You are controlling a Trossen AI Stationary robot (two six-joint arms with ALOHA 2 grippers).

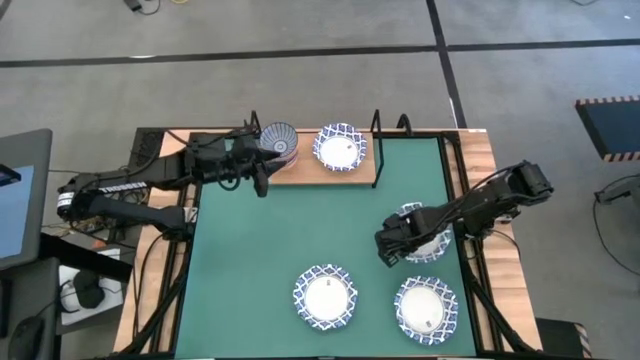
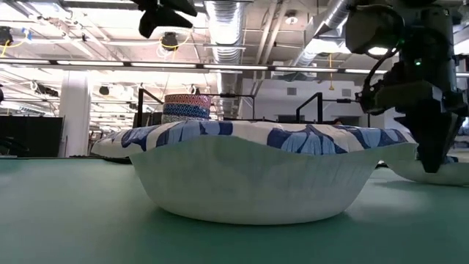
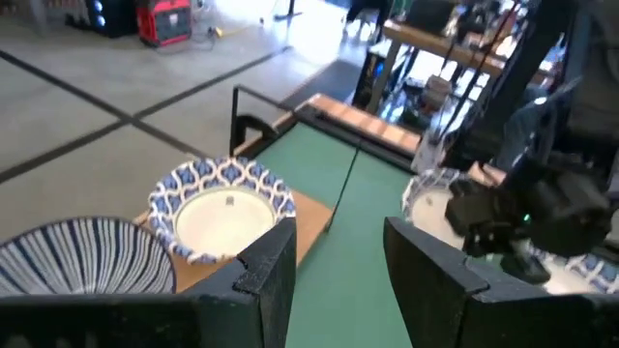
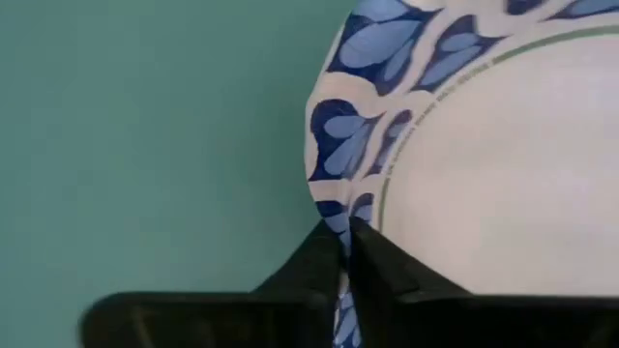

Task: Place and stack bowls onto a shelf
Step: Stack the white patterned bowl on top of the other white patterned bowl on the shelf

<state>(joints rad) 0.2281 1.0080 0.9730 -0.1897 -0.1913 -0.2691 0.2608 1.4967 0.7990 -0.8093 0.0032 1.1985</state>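
Note:
On the left of the light-wood shelf (image 1: 300,172) stands a stack of small bowls (image 1: 279,138) with a blue-striped one on top (image 3: 77,256). A white bowl with a blue rim (image 1: 340,147) sits beside it. My left gripper (image 3: 334,280) hovers open just by the stack, over the shelf's near left part (image 1: 262,170), touching nothing. At the mat's right side, my right gripper (image 1: 392,243) points down and is shut on another white blue-rimmed bowl (image 1: 428,238). My right gripper pinches the bowl's patterned rim (image 4: 334,208) on the side toward the table's left, one finger inside the bowl and one outside. The fingers come from above, pointing down. In the low view the bowl (image 2: 432,172) still seems to lie on the mat.
Two more white blue-rimmed bowls lie on the green mat near the front edge (image 1: 325,297) (image 1: 426,309). Black wire posts (image 1: 375,125) rise at the shelf's right end. The middle of the mat (image 1: 300,230) is bare.

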